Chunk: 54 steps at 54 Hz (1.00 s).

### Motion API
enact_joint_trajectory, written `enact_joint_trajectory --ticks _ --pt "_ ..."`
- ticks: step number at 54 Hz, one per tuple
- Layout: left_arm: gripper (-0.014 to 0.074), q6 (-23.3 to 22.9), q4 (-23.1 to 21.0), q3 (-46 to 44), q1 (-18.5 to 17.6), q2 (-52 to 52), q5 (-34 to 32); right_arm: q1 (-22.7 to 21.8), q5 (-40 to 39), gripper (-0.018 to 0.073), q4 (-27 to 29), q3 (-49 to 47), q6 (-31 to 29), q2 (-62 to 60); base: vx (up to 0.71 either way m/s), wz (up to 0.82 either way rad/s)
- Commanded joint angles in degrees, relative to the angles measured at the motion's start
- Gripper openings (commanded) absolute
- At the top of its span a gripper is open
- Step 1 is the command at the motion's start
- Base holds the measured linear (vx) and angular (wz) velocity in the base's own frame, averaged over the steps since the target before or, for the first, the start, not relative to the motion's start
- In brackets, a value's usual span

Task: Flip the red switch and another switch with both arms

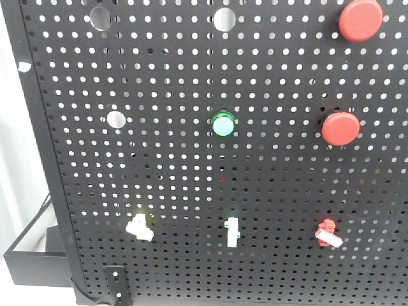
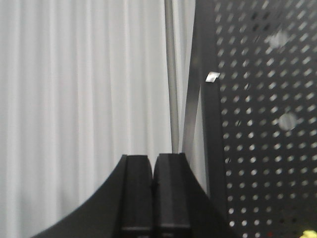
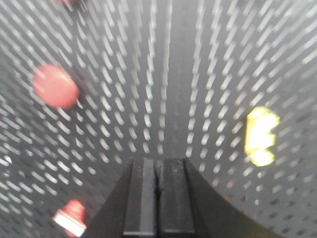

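Note:
On the black pegboard (image 1: pixel 191 191), the red switch (image 1: pixel 327 233) with its white lever sits at the lower right. The pale yellow switch (image 1: pixel 140 226) sits at the lower left. Neither arm shows in the front view. My left gripper (image 2: pixel 153 158) is shut and empty, off the board's left edge and facing the curtain; a yellow sliver (image 2: pixel 309 234) peeks in at the bottom right corner. My right gripper (image 3: pixel 158 161) is shut and empty, close to the board. The blurred red switch (image 3: pixel 71 218) lies low to its left, apart from it.
A green-based toggle (image 1: pixel 232 232) stands between the two switches, with a green lamp (image 1: pixel 223 125) above it. Two big red push-buttons (image 1: pixel 360 19) (image 1: pixel 340 128) sit at the right. A blurred yellowish fitting (image 3: pixel 260 136) shows right of my right gripper. A black box (image 1: pixel 35 258) lies at the lower left.

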Motion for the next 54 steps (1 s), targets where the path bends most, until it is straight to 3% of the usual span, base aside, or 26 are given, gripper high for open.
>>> enact_joint_trajectory --ticks 1,10,14,18,26,34,39,48,54 --pt "0.0003 -0.50 -0.57 -7.29 0.09 9.00 -0.51 0.12 -2.32 -0.0006 0.19 -4.15 -0.29 6.90 0.00 0.00" --pt "0.0003 -2.31 -0.61 -13.07 0.03 17.37 -4.75 0.12 -1.81 -0.0006 5.09 -3.97 1.15 12.50 0.00 0.00" --pt "0.0003 -7.06 -0.61 -13.16 -0.37 18.19 -5.10 0.12 -1.26 -0.0006 7.87 -3.97 1.84 12.86 0.00 0.00" --pt "0.0003 -12.36 0.64 -13.16 -2.29 18.69 -0.21 0.12 -0.66 -0.0006 9.62 -3.97 1.84 12.81 0.00 0.00" --pt "0.0003 -13.18 6.75 -13.16 -13.88 20.38 6.69 0.12 -0.46 -0.0006 9.68 -3.97 1.84 12.81 0.00 0.00" --pt "0.0003 -11.31 11.82 -13.16 -28.50 25.74 2.88 0.12 -0.41 -0.0006 9.68 -3.97 1.84 12.81 0.00 0.00" --pt "0.0003 -10.11 15.33 -13.16 -34.44 31.13 -1.30 0.12 -0.41 -0.0006 9.68 -3.97 1.84 12.81 0.00 0.00" --pt "0.0003 -9.62 15.35 -13.48 -34.69 40.13 -8.45 0.12 -0.16 -0.0006 9.30 -3.97 1.84 12.81 0.00 0.00" --pt "0.0003 -9.31 15.35 -16.83 -33.37 43.80 -7.76 0.12 -0.16 -0.0006 9.01 -3.97 1.84 12.81 0.00 0.00"
